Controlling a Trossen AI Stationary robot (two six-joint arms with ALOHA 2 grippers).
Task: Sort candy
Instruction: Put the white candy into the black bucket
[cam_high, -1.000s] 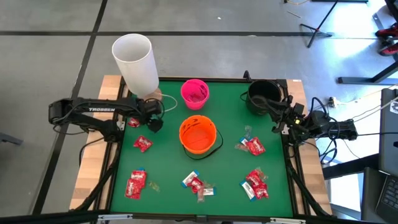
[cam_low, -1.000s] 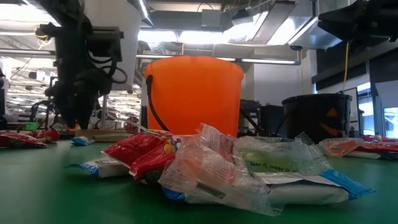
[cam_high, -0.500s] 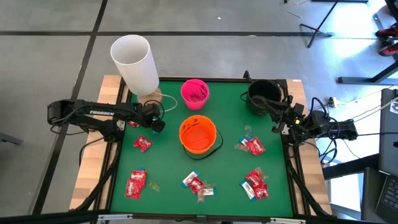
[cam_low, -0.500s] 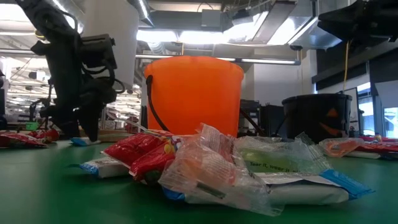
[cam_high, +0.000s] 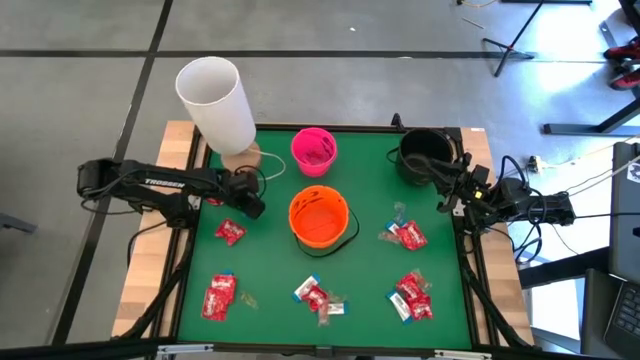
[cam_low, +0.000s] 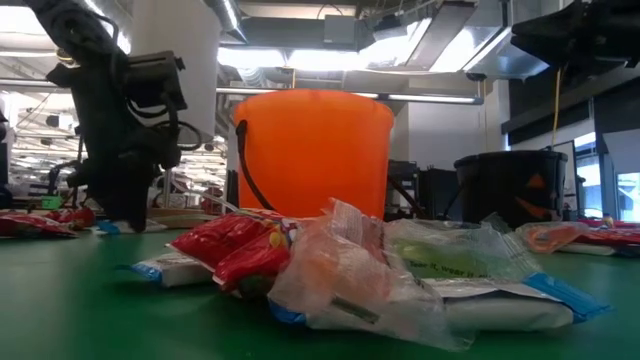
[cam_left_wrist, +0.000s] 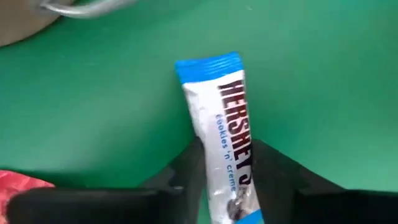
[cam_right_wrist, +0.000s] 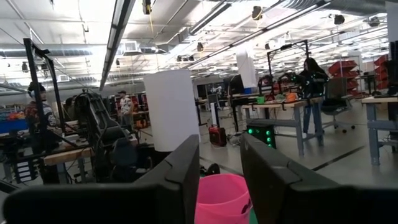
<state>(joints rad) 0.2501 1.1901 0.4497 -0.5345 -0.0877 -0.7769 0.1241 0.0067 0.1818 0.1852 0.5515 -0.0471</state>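
A white bar (cam_left_wrist: 225, 124) with blue ends, one piece of candy, lies on the green mat (cam_high: 270, 270) at the far left. My left gripper (cam_high: 249, 204) is down on the mat there (cam_low: 124, 218) and closing on it. Red-wrapped candy lies in small heaps (cam_high: 229, 232) (cam_high: 217, 296) (cam_high: 315, 296) (cam_high: 408, 235) (cam_high: 412, 295); one heap with clear wrappers (cam_low: 340, 270) fills the front of the low view. My right gripper (cam_high: 446, 196) waits by the right edge near the black bucket, its fingers (cam_right_wrist: 186, 168) open with nothing between them. My left gripper is about to pinch the bar's two long sides (cam_left_wrist: 214, 168) between its two fingers, near the end closest to the wrist. The fingers come from above and lie across the bar. The bar lies flat on the mat, its far blue end (cam_left_wrist: 208, 65) free.
An orange bucket (cam_high: 319, 217) stands mid-table, a pink bucket (cam_high: 313, 149) behind it, a black bucket (cam_high: 423, 153) at the far right. A tall white cylinder (cam_high: 216, 100) stands at the far left corner. A red candy (cam_left_wrist: 22, 183) lies beside my left gripper.
My left gripper has gone down a little toward the mat and its fingers are closing on the white-and-blue bar, which lies where it was.
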